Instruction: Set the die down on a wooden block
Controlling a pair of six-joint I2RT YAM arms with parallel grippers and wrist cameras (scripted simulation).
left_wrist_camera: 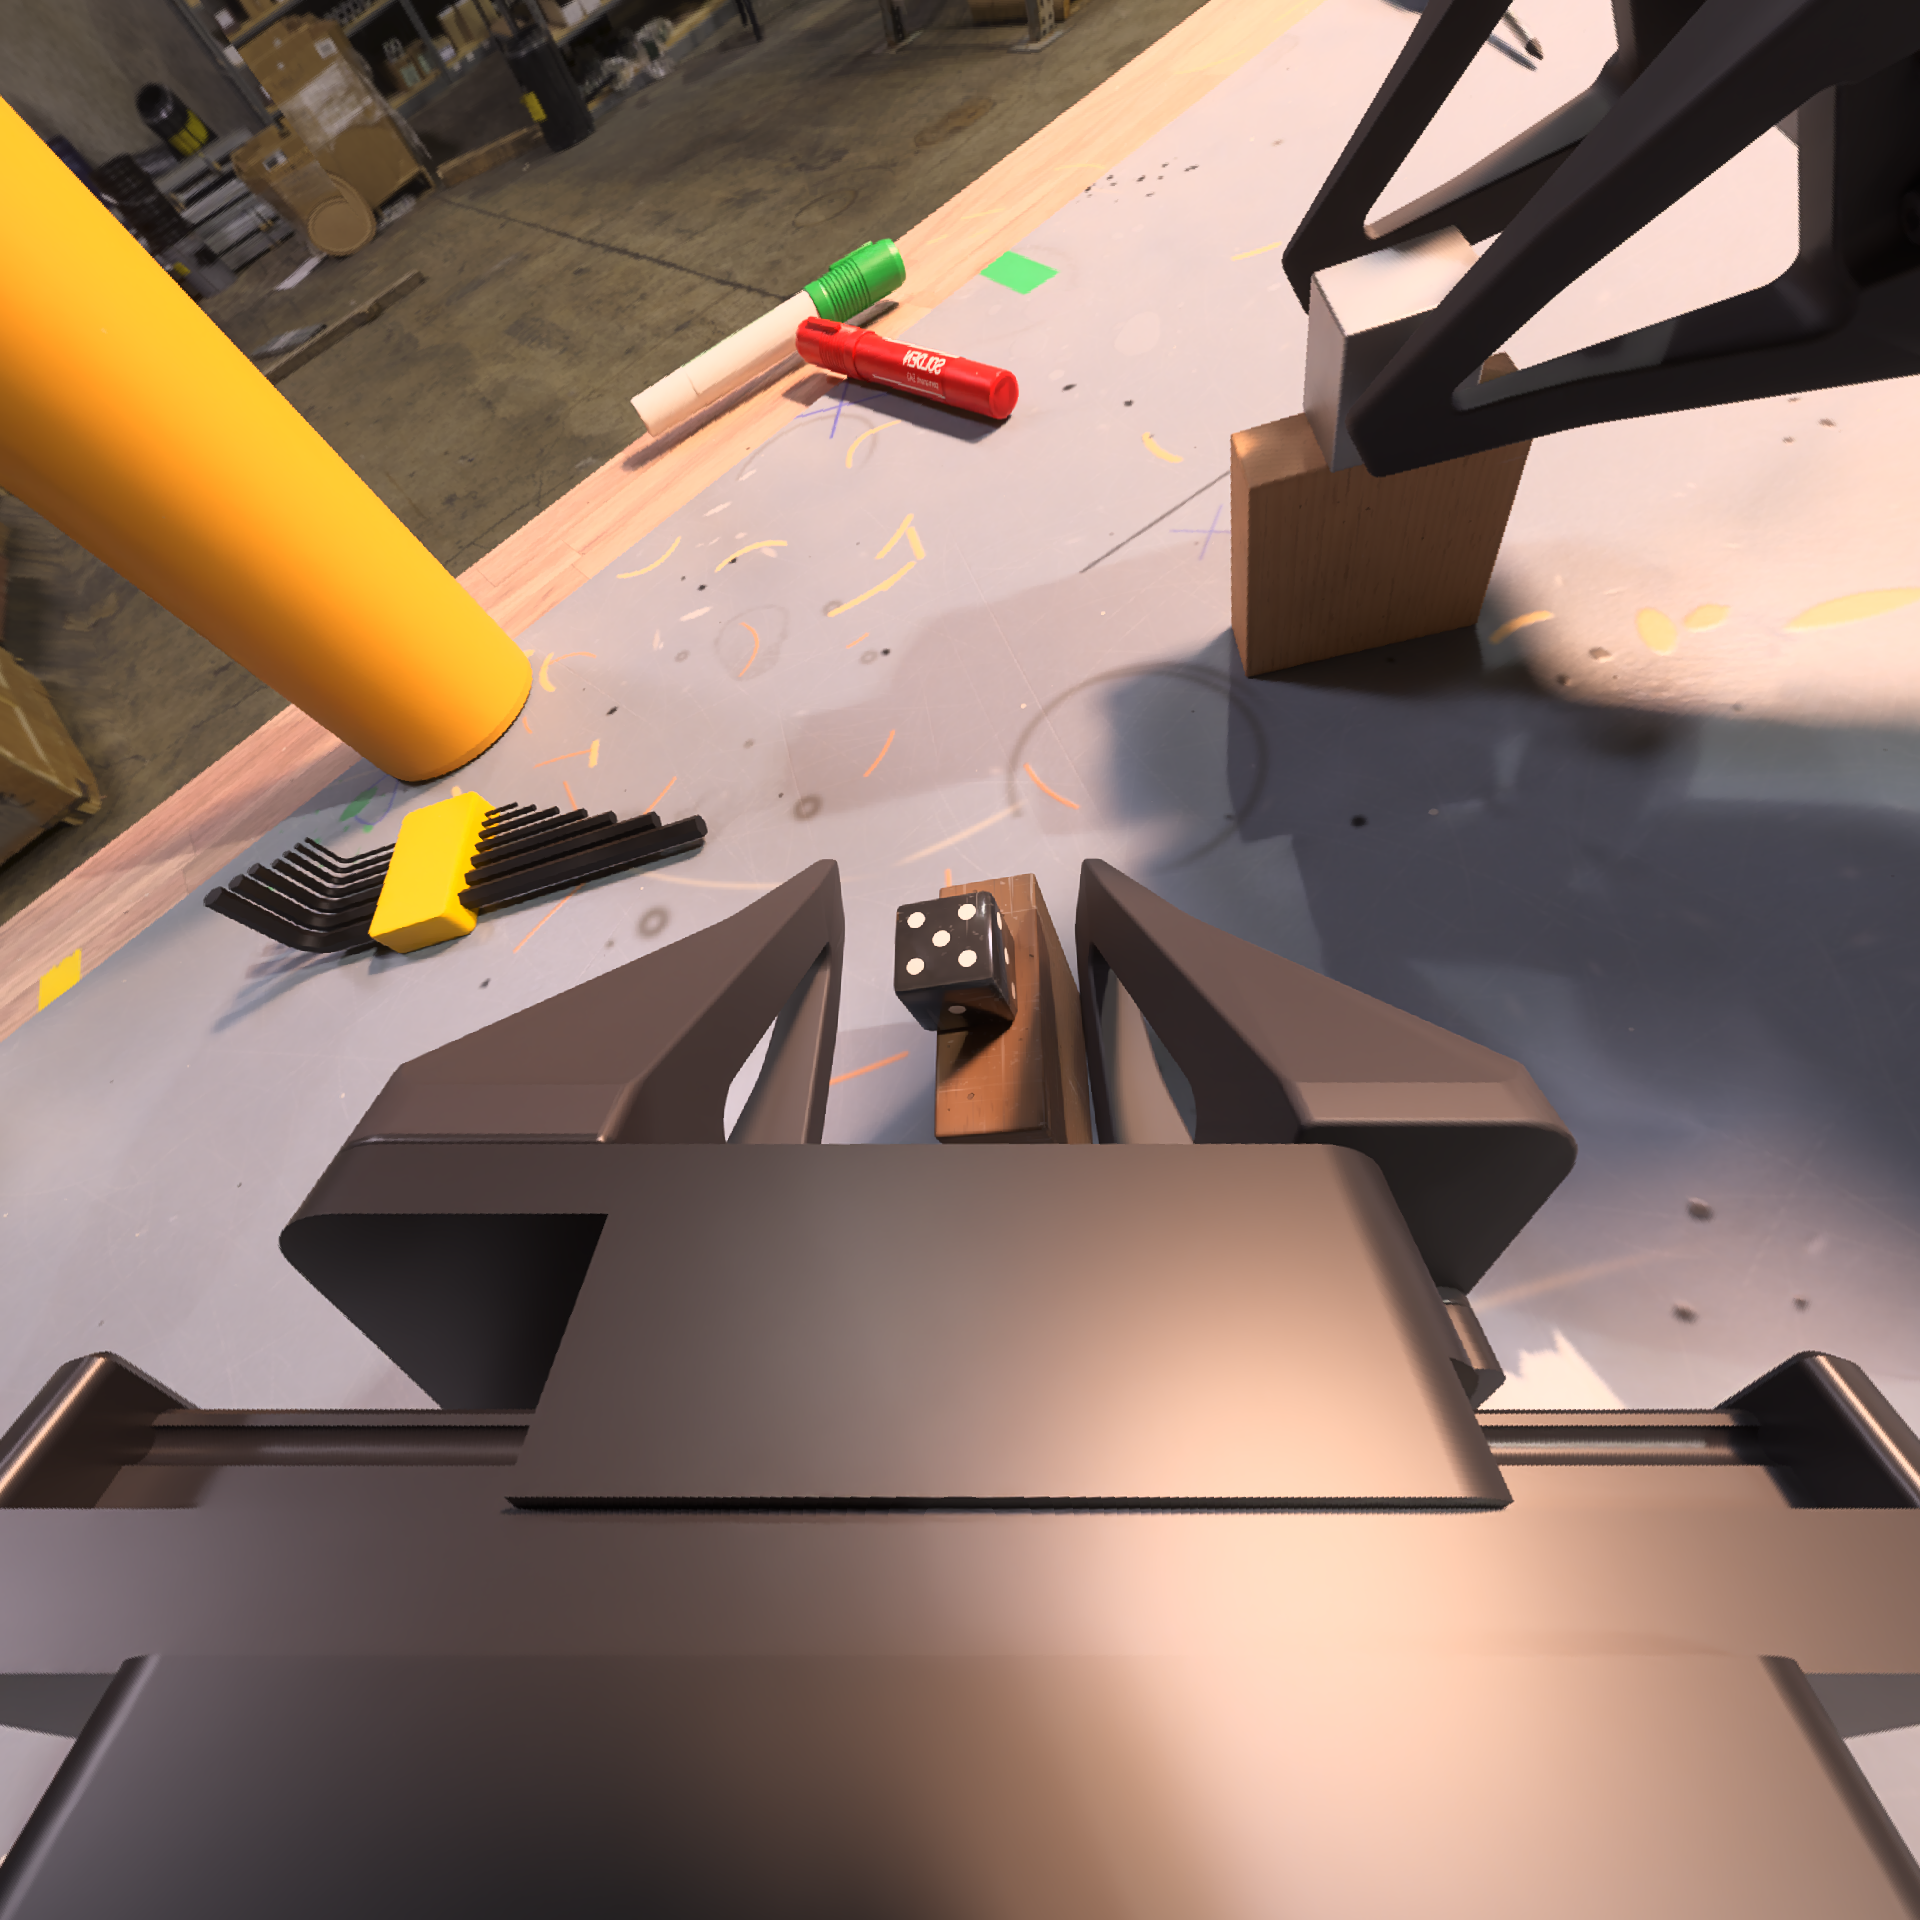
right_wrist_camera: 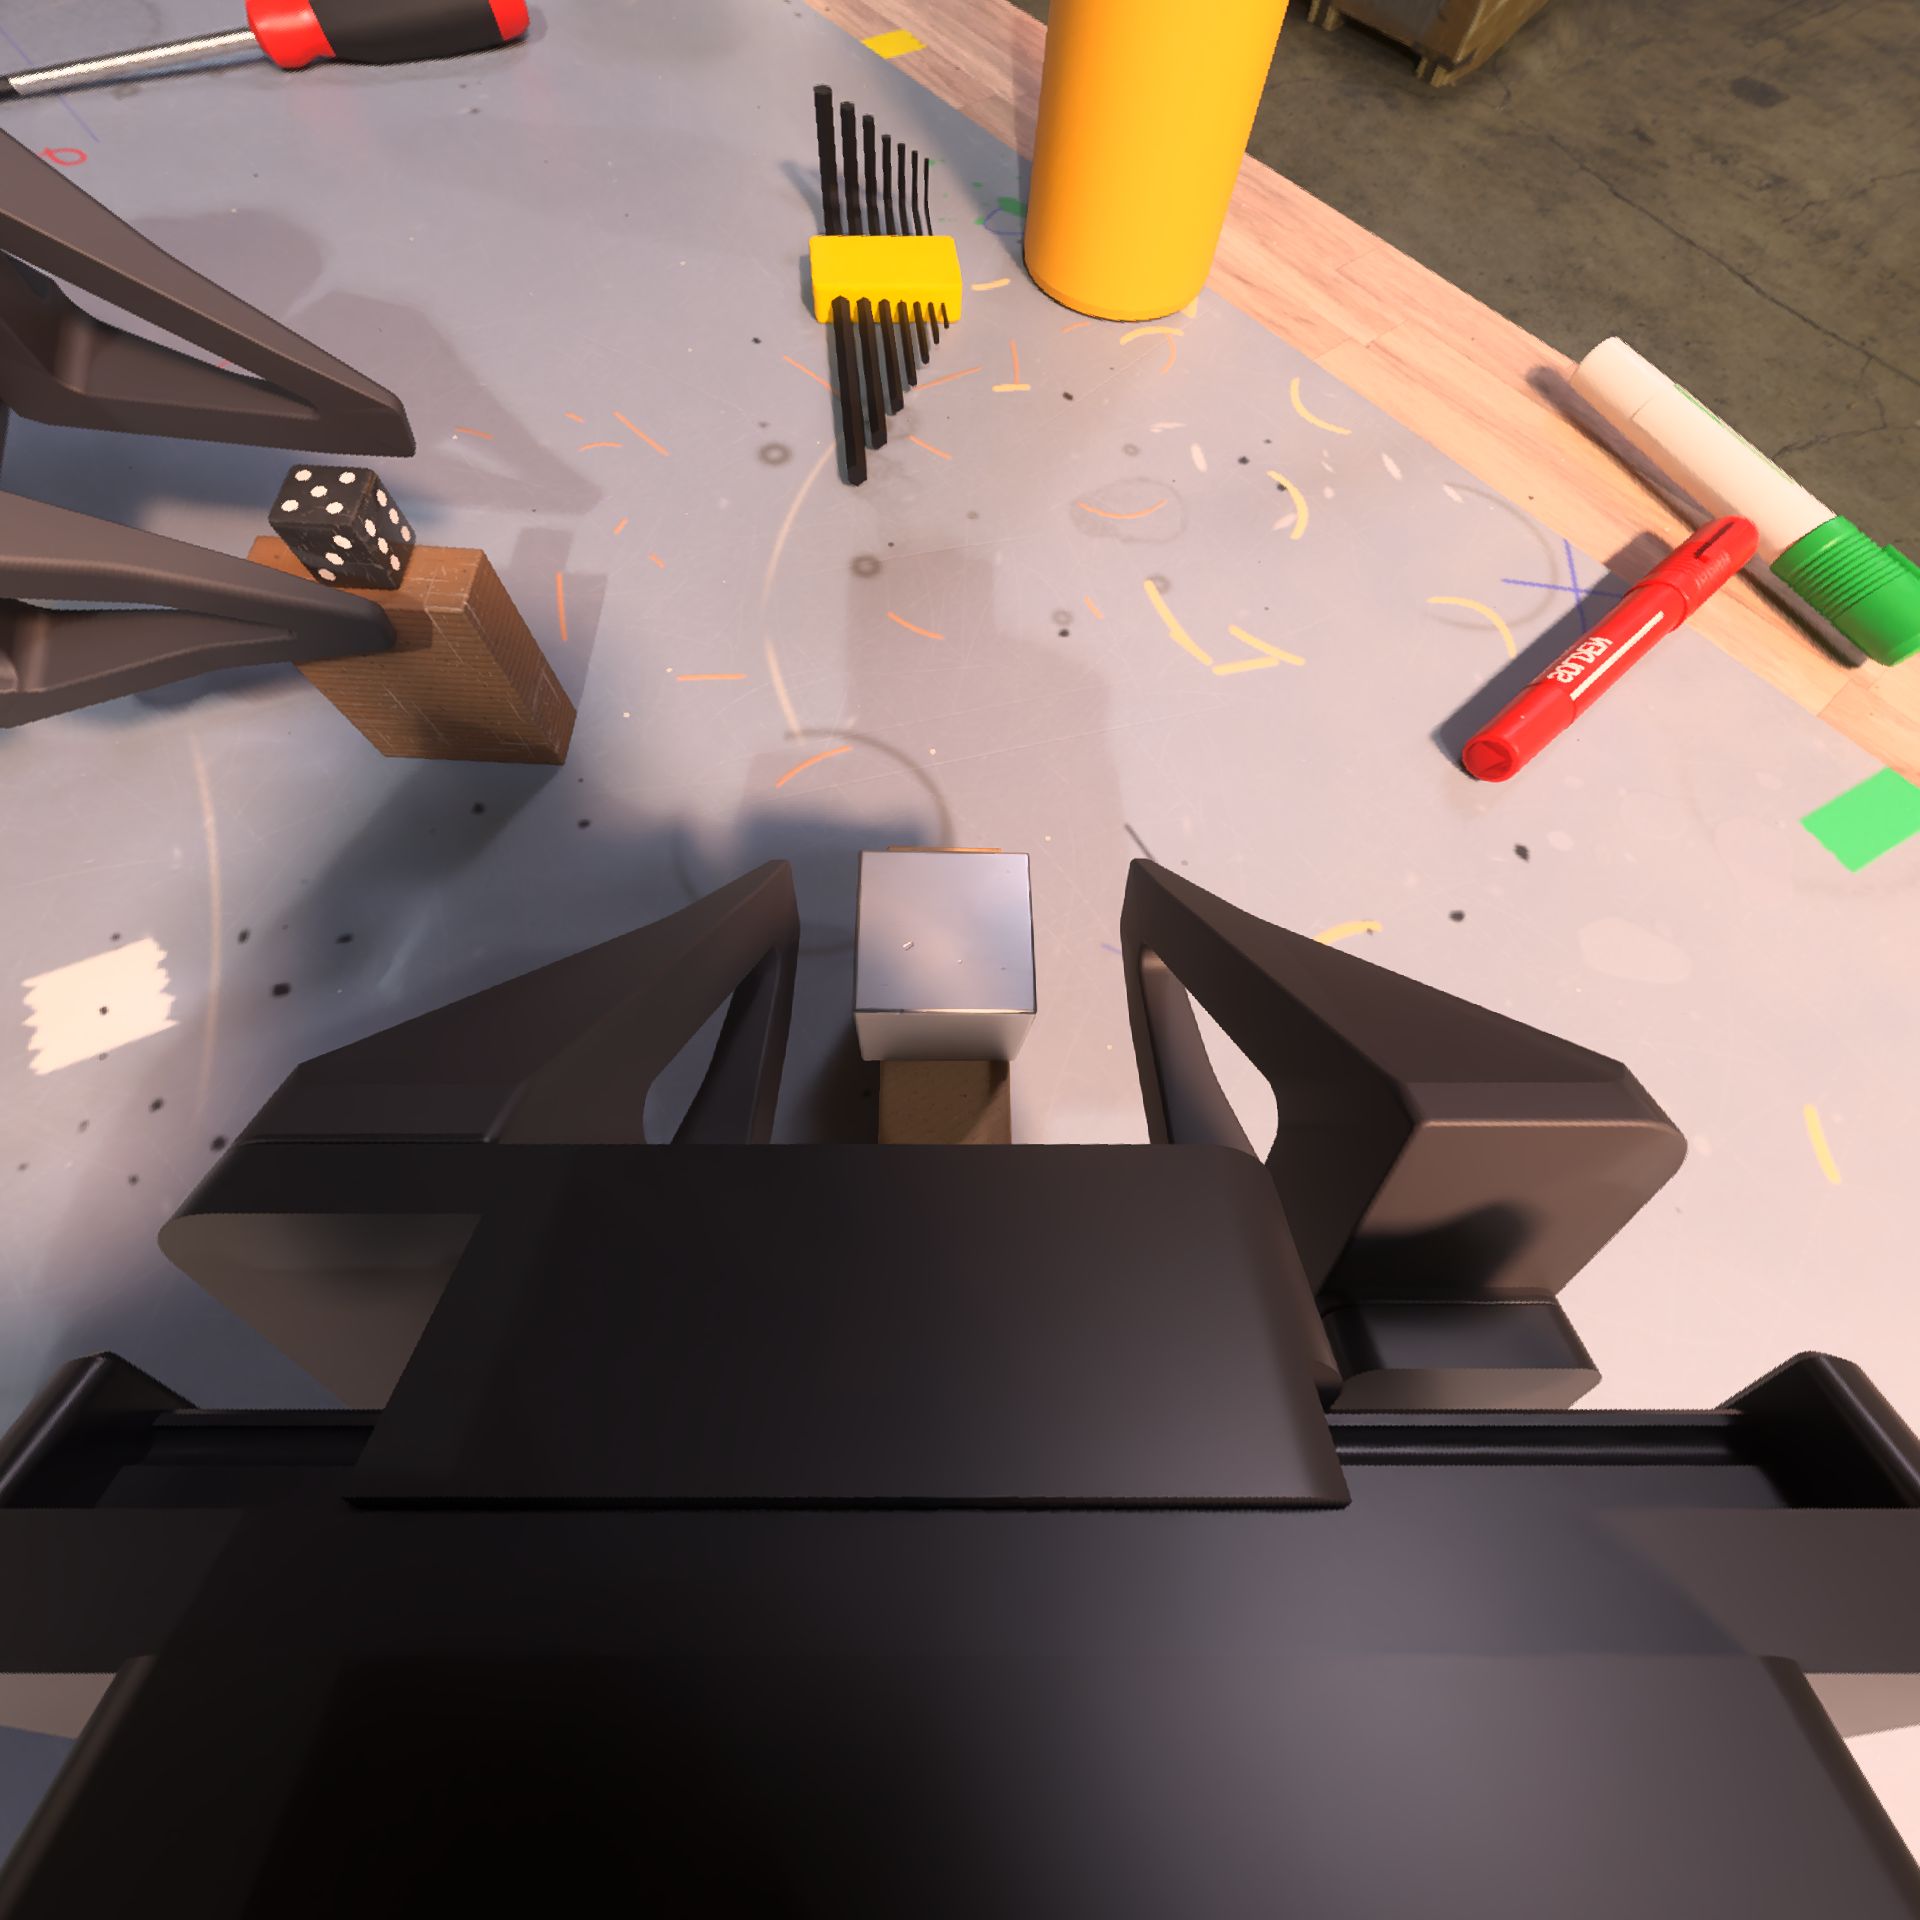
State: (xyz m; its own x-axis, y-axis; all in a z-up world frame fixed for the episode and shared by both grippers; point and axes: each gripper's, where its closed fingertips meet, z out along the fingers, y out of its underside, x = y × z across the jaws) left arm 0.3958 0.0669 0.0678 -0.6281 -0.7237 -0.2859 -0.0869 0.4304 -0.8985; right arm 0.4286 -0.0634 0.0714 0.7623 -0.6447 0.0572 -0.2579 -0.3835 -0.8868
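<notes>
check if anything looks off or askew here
The black die sits rotated, at the end of the dark wooden block, partly overhanging. The open left gripper straddles it. Nothing is spilled or broken.

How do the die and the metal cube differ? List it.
The die is black with white pips; the metal cube is plain shiny silver. The die sits on the darker wooden block between the open left gripper; the metal cube sits on the lighter wooden block between the open right gripper. Both are cubes, resting unheld on wood.
</notes>
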